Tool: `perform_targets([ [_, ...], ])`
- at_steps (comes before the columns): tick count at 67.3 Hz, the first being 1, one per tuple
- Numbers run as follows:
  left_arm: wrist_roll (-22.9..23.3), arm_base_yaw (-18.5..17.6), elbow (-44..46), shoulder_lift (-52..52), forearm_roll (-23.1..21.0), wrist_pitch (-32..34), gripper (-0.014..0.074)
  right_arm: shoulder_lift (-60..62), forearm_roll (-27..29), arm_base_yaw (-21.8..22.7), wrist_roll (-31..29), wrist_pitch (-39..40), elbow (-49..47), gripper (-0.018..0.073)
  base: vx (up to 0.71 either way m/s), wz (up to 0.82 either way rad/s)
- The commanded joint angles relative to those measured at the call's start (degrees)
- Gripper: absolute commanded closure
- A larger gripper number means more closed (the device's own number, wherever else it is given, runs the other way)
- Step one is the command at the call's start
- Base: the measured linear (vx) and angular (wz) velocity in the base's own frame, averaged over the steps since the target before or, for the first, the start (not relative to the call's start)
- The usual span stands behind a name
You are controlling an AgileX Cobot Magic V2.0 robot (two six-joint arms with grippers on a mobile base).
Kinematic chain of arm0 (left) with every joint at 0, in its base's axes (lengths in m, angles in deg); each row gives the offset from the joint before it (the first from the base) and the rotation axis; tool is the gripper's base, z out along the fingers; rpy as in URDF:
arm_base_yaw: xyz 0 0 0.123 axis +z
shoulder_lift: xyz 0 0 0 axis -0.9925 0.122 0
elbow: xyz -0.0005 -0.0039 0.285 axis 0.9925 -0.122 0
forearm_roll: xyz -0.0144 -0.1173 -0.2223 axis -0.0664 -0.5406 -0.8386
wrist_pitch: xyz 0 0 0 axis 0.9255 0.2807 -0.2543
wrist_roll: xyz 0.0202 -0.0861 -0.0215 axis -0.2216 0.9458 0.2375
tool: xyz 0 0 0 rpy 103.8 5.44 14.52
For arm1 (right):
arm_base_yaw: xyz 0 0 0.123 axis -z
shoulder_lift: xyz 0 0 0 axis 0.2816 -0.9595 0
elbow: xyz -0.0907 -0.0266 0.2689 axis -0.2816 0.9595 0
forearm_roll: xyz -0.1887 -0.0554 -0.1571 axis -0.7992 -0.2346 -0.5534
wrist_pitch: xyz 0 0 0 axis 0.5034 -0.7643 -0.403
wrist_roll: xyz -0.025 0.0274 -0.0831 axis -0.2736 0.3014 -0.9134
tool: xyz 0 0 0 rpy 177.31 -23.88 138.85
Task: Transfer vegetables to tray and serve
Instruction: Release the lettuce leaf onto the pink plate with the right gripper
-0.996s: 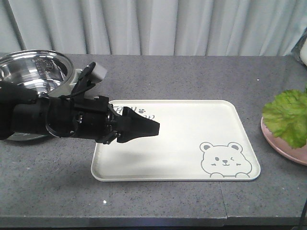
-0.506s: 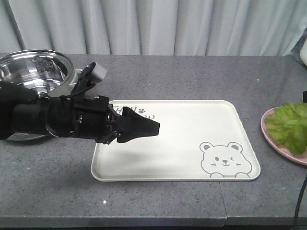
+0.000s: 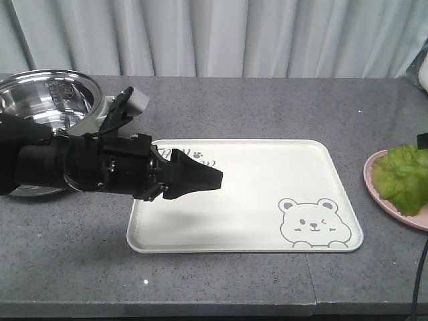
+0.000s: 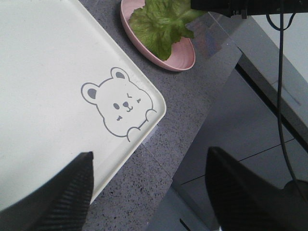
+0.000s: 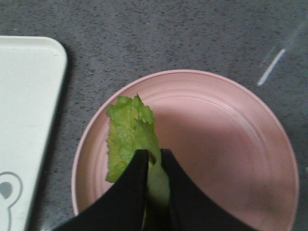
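At the far left a steel bowl (image 3: 47,100) stands on the grey bench (image 3: 267,107), cut off by the frame edge and partly hidden behind the black left arm (image 3: 60,164). The left claw (image 3: 207,177) hangs over the tray's left part; side-on it looks like one dark wedge, but the wrist view shows its fingers (image 4: 57,192) spread wide with nothing between them. The cream tray (image 3: 267,180) lies flat and bare, its grey lettering (image 3: 200,157) largely covered by the claw and unreadable, the bear drawing (image 3: 311,224) plain in its near right corner. Just beside the tray, apart from it, the pink plate (image 3: 394,210) is cut off by the right edge. The lettuce (image 3: 404,177) sits over that plate, not on the tray. The right claw (image 5: 154,163) pinches the leaf, fingers nearly pressed together; whether the lettuce rests on the plate or hangs just above cannot be told.
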Motion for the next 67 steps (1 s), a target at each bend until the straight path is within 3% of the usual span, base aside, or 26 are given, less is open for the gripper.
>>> perform_targets([
  [1, 0.23, -0.21, 1.76, -2.06, -3.70, -1.23, 0.0110, 1.47, -3.52, 0.36, 2.48, 3.10, -1.76, 0.0435, 0.00, 0.00],
  [16, 0.23, -0.21, 1.76, -2.06, -3.70, -1.23, 0.0110, 1.47, -5.64, 0.36, 3.14, 3.52, -1.76, 0.0182, 0.00, 0.00],
  [23, 0.23, -0.21, 1.76, -2.06, -3.70, -1.23, 0.0110, 1.47, -5.99, 0.36, 3.14, 3.52, -1.76, 0.0118, 0.00, 0.00],
  [42, 0.23, -0.21, 1.76, -2.06, -3.70, -1.23, 0.0110, 4.17, -6.17, 0.36, 3.47, 1.89, -1.76, 0.0112, 0.00, 0.00],
  [54, 0.23, -0.21, 1.76, -2.06, -3.70, -1.23, 0.0110, 7.36, -8.28, 0.63, 10.67, -2.45, -1.80, 0.0128, 0.00, 0.00],
  [60, 0.23, -0.21, 1.76, -2.06, -3.70, -1.23, 0.0110, 7.38, -9.08, 3.25, 14.10, -5.72, -2.98, 0.0143, 0.00, 0.00],
  [67, 0.23, -0.21, 1.76, -2.06, -3.70, -1.23, 0.0110, 6.14, -6.96, 7.22, 13.98, -10.06, -6.48, 0.0157, 0.00, 0.00],
])
